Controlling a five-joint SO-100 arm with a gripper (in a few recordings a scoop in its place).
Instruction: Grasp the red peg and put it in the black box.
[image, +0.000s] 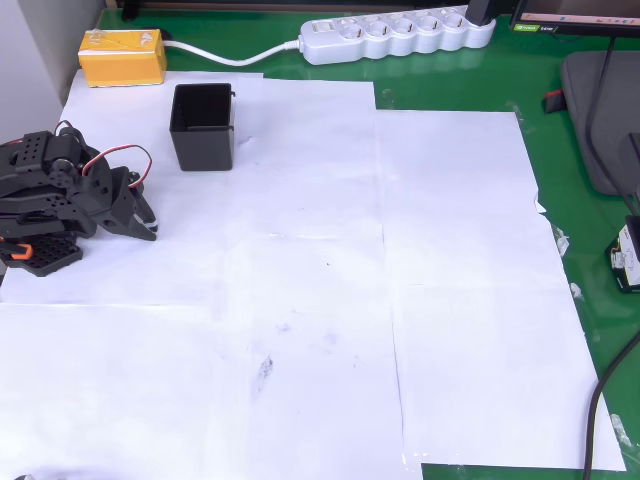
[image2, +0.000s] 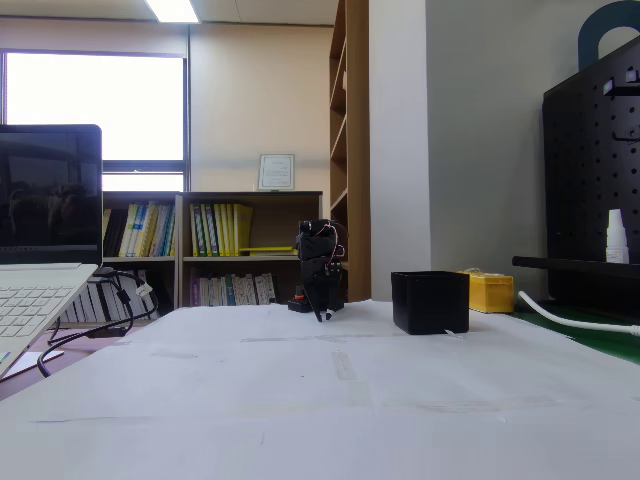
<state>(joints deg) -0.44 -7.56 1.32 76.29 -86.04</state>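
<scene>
Small square black plastic box (image: 203, 126) standing upright, open top

sits on white paper near the overhead view's top-left; thin walls, slightly tapered; inside looks dark, can't tell contents

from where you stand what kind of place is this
Probably an office or lab workbench. A wooden bookshelf full of books stands under a window, an open silver laptop sits beside the paper-covered table, and a black pegboard wall panel stands alongside.
</scene>
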